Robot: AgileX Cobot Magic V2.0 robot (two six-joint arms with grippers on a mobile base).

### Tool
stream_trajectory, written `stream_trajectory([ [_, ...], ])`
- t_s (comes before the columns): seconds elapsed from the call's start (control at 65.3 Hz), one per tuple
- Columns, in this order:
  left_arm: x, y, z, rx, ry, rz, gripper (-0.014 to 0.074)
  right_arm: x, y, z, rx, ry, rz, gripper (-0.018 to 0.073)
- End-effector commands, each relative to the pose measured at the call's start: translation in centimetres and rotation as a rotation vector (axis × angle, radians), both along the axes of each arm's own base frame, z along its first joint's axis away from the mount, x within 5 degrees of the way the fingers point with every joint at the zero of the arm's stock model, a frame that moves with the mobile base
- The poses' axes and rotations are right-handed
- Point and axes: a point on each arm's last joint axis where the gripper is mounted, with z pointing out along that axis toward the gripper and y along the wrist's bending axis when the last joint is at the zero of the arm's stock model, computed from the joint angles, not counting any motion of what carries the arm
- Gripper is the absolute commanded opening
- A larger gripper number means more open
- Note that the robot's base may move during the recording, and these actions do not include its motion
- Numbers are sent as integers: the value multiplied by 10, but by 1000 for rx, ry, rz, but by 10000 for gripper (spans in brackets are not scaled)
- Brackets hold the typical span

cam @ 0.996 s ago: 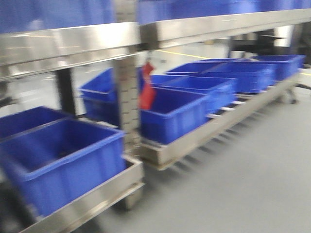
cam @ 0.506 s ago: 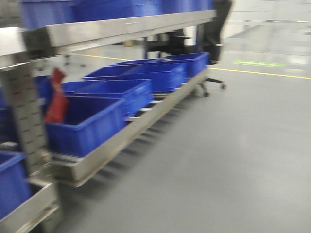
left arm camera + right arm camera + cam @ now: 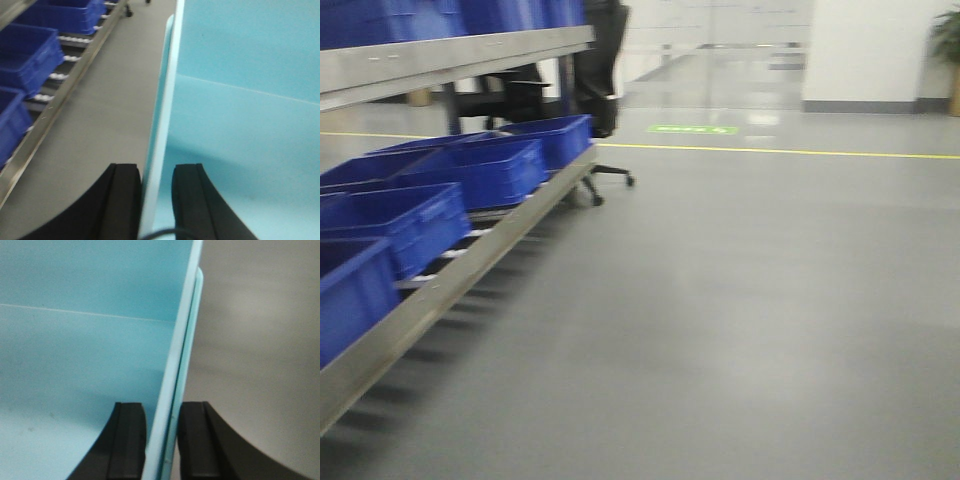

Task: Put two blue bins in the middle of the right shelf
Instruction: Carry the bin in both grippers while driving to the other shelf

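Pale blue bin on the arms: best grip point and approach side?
Take the pale blue bin by its thin upright side rims, from above, one gripper per side. Each wall is a flat sheet narrow enough to fit between the fingers, as both wrist views show: the left gripper straddles the left rim and the right gripper the right rim, one finger inside and one outside.

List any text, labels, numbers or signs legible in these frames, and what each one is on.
None can be read.
Green floor marking beyond the yellow line: it may hold lettering, too blurred and small to read.
Dark blue bins on the rack: no label visible.
Pale blue bin wall between the left gripper's fingers, and in the right gripper: plain, no print.
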Motion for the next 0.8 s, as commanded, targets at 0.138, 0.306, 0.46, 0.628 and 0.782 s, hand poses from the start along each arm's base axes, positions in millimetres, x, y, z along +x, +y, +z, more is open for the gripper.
stream_trajectory([
  [0.138, -10, -17, 21, -132, -111, -115, -111, 4, 16, 19, 132, -192, 85, -165],
  [0.306, -10, -17, 21, -131, -111, -114, -111, 4, 16, 19, 132, -192, 85, -165],
  [0.46, -10, -16, 21, -127, -113, -113, -111, 4, 16, 19, 132, -192, 85, -165],
  [0.628, -10, -14, 21, -99, -124, -102, -111, 4, 16, 19, 132, -192, 85, -165],
  [0.782, -10, -14, 21, -99, -124, -102, -111, 4, 16, 19, 132, -192, 85, -165],
])
